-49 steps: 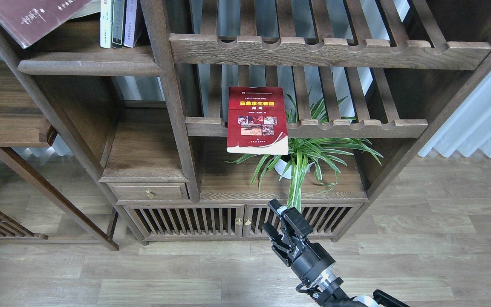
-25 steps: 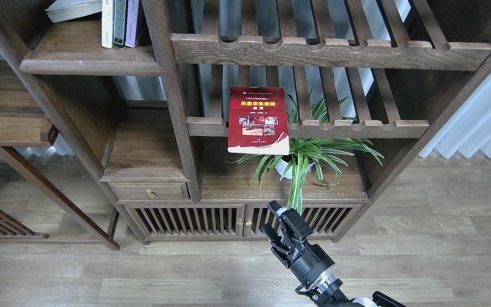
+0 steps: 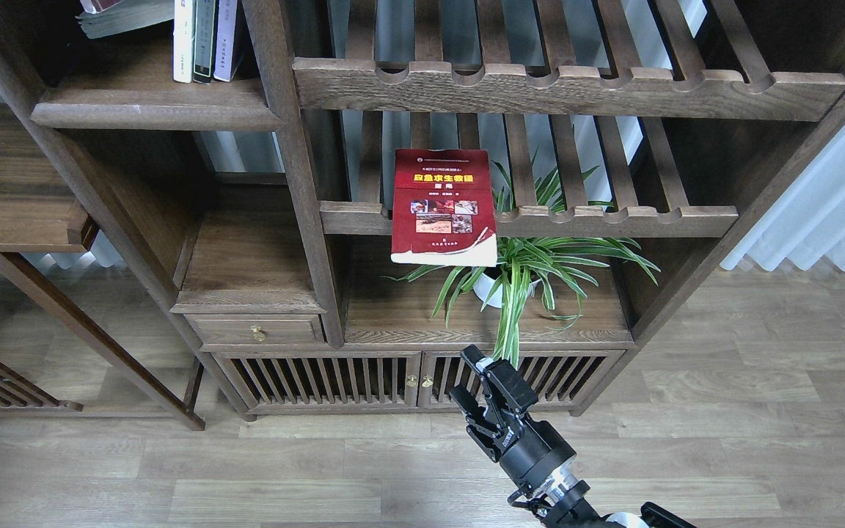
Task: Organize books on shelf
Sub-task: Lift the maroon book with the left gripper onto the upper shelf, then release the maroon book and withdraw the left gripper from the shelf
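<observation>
So the maroon book (image 3: 103, 6) just went from tilted out over the shelf (image 3: 151, 110) to nearly shelved, red book (image 3: 443, 207) next; right gripper (image 3: 472, 383) idles, jaws spread wide.

At the top left you see only the lower corner of a stack of books (image 3: 111, 16) lying on the shelf (image 3: 151, 110); the picture's top edge cuts off the rest, so you cannot tell their covers or how many there are. The three thin upright books (image 3: 204, 40) beside them lose their tops to the same edge, and their spine lettering is too small to read. The red book (image 3: 443, 207) hides part of the slatted rack (image 3: 598, 220) and the plant's pot (image 3: 492, 287). Your right gripper (image 3: 483, 389) is dark; its arm runs off the bottom edge.
</observation>
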